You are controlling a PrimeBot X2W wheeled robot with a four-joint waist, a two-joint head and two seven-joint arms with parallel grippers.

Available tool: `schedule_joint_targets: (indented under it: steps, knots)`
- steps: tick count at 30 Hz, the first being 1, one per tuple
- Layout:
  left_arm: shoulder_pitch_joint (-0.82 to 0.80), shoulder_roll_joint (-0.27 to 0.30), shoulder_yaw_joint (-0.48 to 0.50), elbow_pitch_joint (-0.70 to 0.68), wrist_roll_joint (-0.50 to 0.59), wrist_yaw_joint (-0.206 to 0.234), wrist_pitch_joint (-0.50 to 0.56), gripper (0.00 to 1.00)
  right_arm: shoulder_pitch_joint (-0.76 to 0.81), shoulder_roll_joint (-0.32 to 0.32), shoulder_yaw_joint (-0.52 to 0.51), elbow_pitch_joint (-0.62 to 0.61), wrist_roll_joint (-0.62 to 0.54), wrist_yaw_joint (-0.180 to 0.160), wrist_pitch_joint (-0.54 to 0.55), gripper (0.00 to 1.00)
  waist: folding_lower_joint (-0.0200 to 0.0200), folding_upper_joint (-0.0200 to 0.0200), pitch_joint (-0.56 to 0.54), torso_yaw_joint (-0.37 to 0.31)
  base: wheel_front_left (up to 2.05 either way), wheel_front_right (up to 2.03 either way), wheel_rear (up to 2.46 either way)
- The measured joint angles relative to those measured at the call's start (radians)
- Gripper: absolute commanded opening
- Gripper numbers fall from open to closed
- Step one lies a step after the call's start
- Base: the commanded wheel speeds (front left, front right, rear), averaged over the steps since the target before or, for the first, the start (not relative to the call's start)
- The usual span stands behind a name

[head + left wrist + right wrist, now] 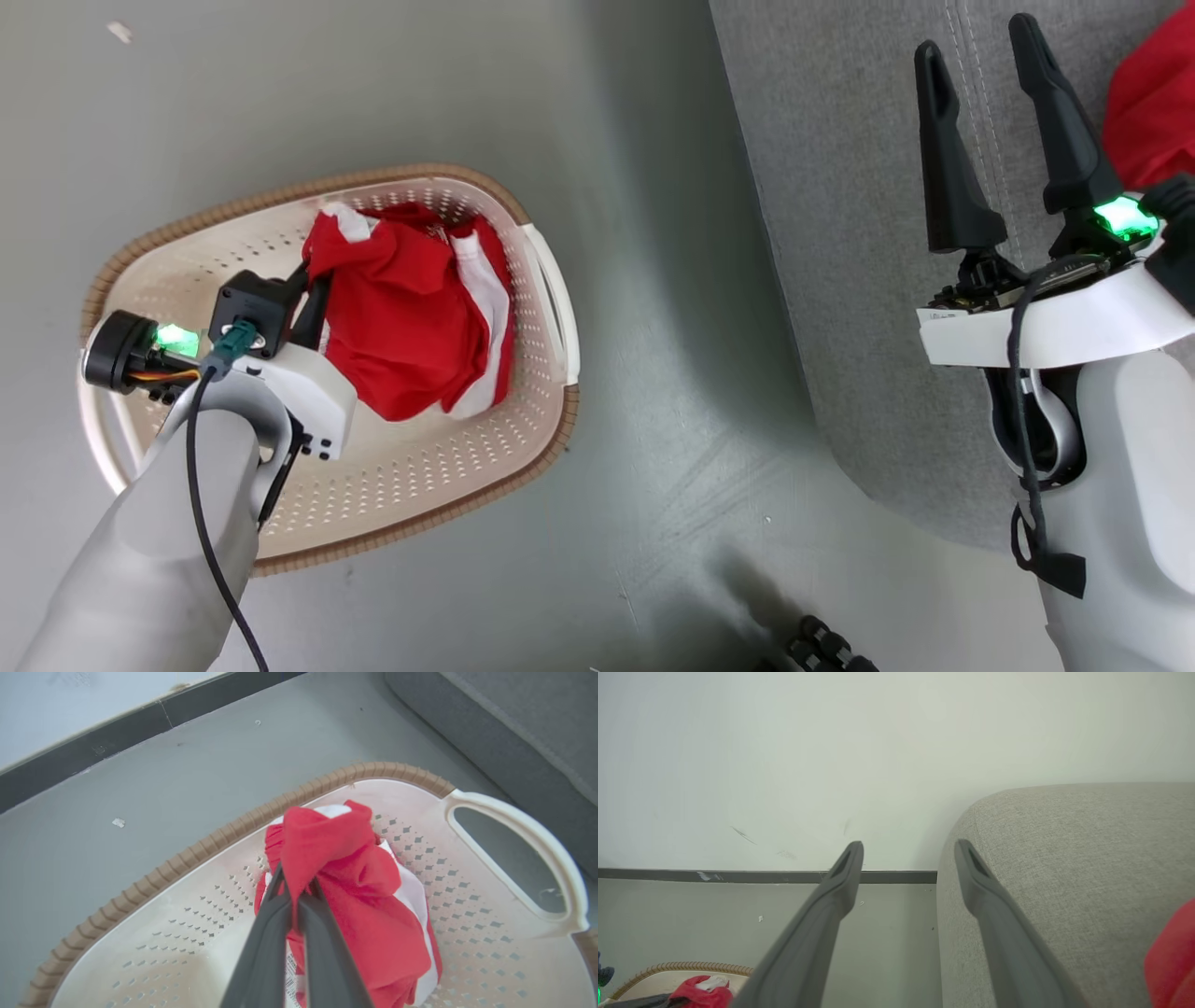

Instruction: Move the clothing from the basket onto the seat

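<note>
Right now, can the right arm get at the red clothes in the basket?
Probably not easily: the right gripper hangs open over the seat, well aside of the basket, and the left gripper is shut on the clothing there.

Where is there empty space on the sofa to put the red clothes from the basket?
The grey seat is bare between its rounded edge by the floor and the open right gripper. It is crowded at the far right, where a red garment lies. The basket holds the clothing, pinched by the shut left gripper.
</note>
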Motion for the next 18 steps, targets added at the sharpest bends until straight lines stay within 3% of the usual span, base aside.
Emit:
schedule_joint_targets:
  steps: [12,18]
  knots:
    - [0.013,0.031,0.077,-0.213,-0.022,0.041,-0.002,0.0,0.005,-0.001,-0.025,0.065,-0.04,0.0,0.0,1.0,0.0,0.0,-0.099,0.052,0.0,0.0,0.0]
    - [0.013,0.049,0.086,-0.327,-0.014,0.038,-0.004,0.0,0.008,-0.001,-0.03,0.101,-0.082,0.0,0.0,1.0,0.0,0.0,-0.171,0.081,0.0,0.0,0.0]
